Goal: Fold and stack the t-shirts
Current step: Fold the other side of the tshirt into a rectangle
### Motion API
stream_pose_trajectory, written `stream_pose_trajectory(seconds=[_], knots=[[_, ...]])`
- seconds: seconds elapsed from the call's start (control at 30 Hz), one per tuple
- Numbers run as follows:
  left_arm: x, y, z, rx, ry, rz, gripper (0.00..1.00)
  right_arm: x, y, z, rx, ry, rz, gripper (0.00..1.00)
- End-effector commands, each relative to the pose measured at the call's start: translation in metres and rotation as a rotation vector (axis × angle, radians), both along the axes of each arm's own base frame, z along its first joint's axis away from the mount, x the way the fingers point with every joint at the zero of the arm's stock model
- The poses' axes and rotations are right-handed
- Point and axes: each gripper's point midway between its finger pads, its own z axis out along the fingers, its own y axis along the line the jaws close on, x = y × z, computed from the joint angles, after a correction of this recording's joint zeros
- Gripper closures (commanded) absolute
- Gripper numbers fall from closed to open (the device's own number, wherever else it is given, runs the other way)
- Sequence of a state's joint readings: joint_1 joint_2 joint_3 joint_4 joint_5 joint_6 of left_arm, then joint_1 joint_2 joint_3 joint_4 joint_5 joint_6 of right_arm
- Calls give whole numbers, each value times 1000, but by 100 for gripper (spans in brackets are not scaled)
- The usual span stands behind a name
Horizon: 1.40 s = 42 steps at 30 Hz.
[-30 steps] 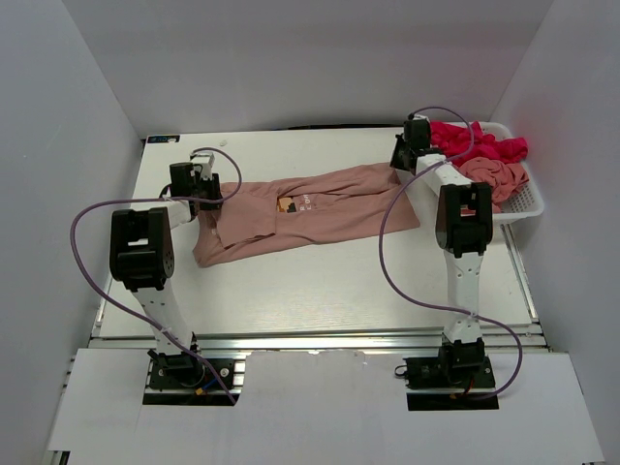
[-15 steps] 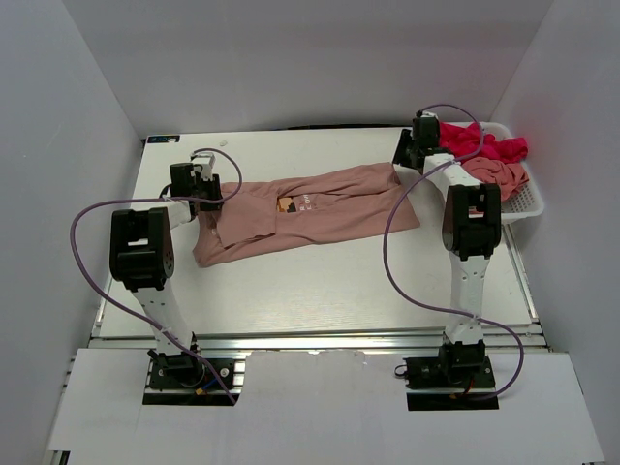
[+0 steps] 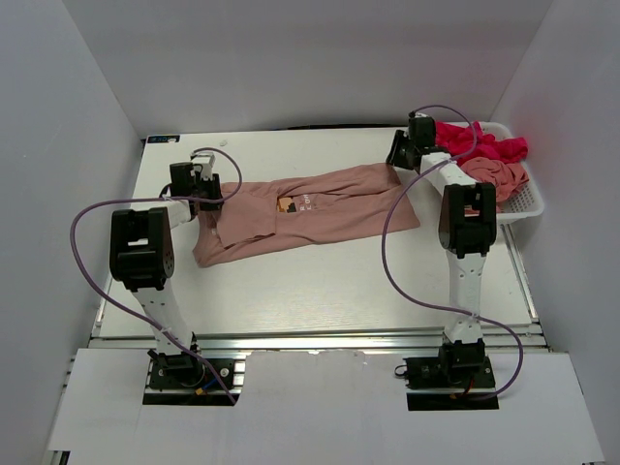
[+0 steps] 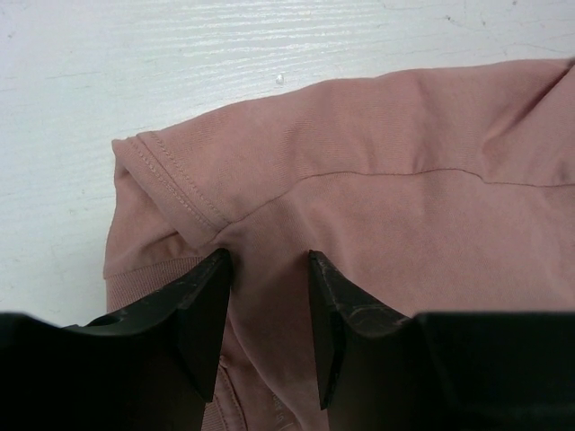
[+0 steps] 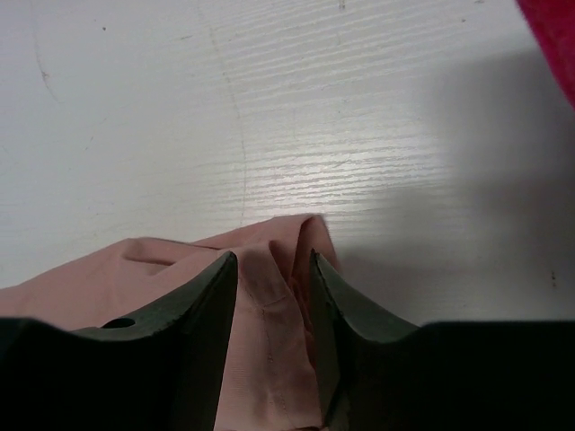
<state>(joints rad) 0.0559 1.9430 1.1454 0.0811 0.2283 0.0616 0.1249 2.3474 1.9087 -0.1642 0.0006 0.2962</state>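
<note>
Dusty salmon-pink cotton t-shirt (image 3: 310, 213) lies flat on white table (image 3: 291, 286), long axis 9-to-3 o'clock (tilted toward 2). Left gripper (image 4: 267, 269) is over its 9 o'clock end, right gripper (image 5: 274, 269) its 3 o'clock end. Both are part open on cloth.

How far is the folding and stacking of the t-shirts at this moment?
Done: one t-shirt is partly folded, nothing is stacked yet. In hand: the printed pink t-shirt lies stretched out on the table, the left tool part open over it near a sleeve and the right tool over its other end. Left: folding it the rest of the way, then the magenta t-shirt and a crumpled pink t-shirt in the white basket.
</note>
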Motion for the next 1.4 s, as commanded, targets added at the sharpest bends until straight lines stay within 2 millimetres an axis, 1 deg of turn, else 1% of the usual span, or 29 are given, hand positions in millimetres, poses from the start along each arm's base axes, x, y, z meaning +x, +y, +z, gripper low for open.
stream_pose_trajectory(seconds=[0.0,0.03,0.1,0.13,0.2,0.23,0.27,0.37,0.43,0.5,0.53,0.57,0.67,0.7,0.87,1.07,1.1,1.13,1.2,1.27,1.33,1.37], knots=[[13,-6,26,-21,-57,-18,50,5,11,5,28,-2,29,58],[14,-5,26,-22,-57,-16,50,3,12,3,30,3,29,63],[16,-5,27,-25,-61,-14,50,1,15,0,38,12,38,70],[16,-5,28,-25,-61,-14,51,-2,15,-3,40,20,40,78],[17,-5,28,-25,-60,-12,50,-4,18,-6,43,30,47,87],[17,-4,29,-23,-61,-14,51,-5,18,-7,42,33,49,95],[17,-5,30,-23,-63,-17,51,-6,18,-10,38,38,50,100],[16,-4,31,-13,-65,-11,51,-4,12,-10,16,29,30,100],[15,-3,31,-11,-65,-11,51,-1,10,-5,4,10,20,100],[13,-4,31,-10,-66,-13,51,3,0,0,-45,-14,-16,100],[13,-3,31,-7,-65,-14,51,7,-4,6,-59,-39,-29,100],[12,-3,30,-7,-63,-14,51,11,-13,9,-93,-56,-66,100],[12,-3,31,-8,-64,-13,51,18,-24,20,-137,-104,-96,100],[13,-4,30,-10,-65,-15,51,22,-25,25,-144,-120,-96,100],[14,-3,28,-6,-56,-17,51,33,-25,35,-131,-163,-94,100],[12,-6,25,-15,-49,-28,51,45,-18,34,-107,-200,-63,100],[11,-6,24,-16,-46,-29,51,51,-18,40,-101,-238,-63,100],[11,-6,25,-16,-47,-29,51,52,-17,38,-101,-243,-59,100],[11,-5,25,-12,-45,-28,51,56,-16,41,-106,-260,-45,100],[11,-4,25,-7,-44,-26,51,56,-16,42,-107,-261,-44,100],[11,-3,25,-2,-44,-22,51,52,-16,50,-98,-276,-47,100],[11,-3,25,1,-46,-21,51,43,-17,35,-100,-244,-51,100]])
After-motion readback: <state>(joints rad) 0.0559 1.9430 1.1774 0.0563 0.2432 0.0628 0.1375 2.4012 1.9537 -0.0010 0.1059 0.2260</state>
